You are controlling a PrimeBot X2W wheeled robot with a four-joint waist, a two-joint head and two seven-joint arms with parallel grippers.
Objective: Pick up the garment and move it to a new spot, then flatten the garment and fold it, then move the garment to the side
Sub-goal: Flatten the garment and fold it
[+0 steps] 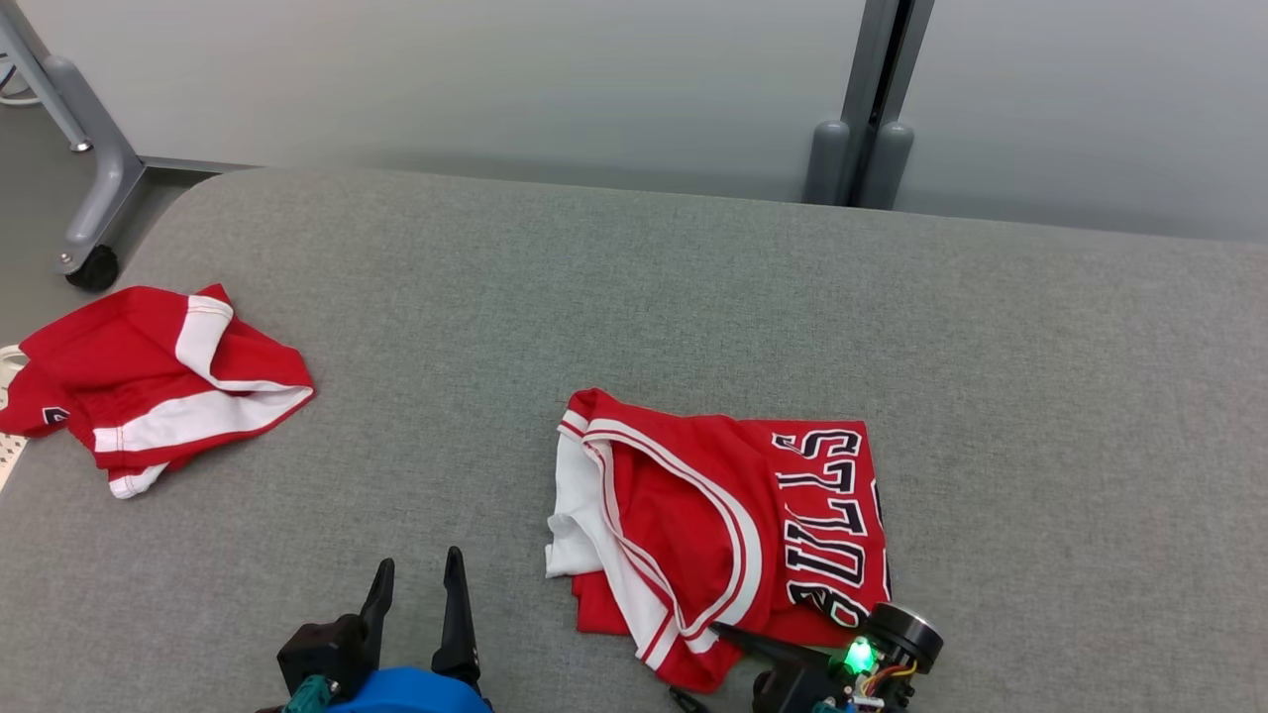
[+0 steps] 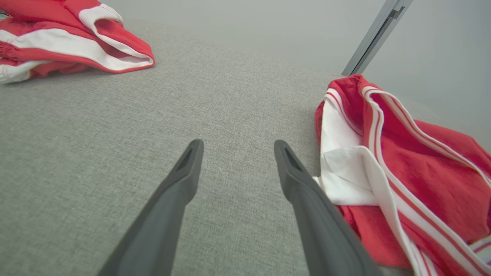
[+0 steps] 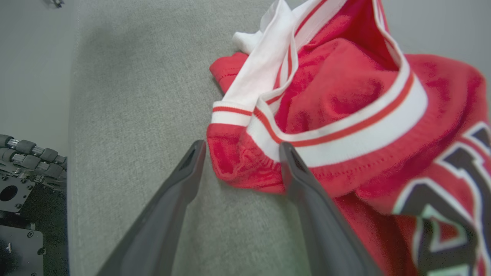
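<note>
Garment (image 1: 713,515) just beyond right hand (image 3: 242,149)

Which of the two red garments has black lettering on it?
The middle garment, beside the right gripper; the left-edge garment shows mostly red with white bands.

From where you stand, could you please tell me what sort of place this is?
Probably a lab or test room for clothes folding: a wide grey fabric-covered table with a red jersey on it, plain pale wall panels behind, and a castered metal frame on the floor.
</note>
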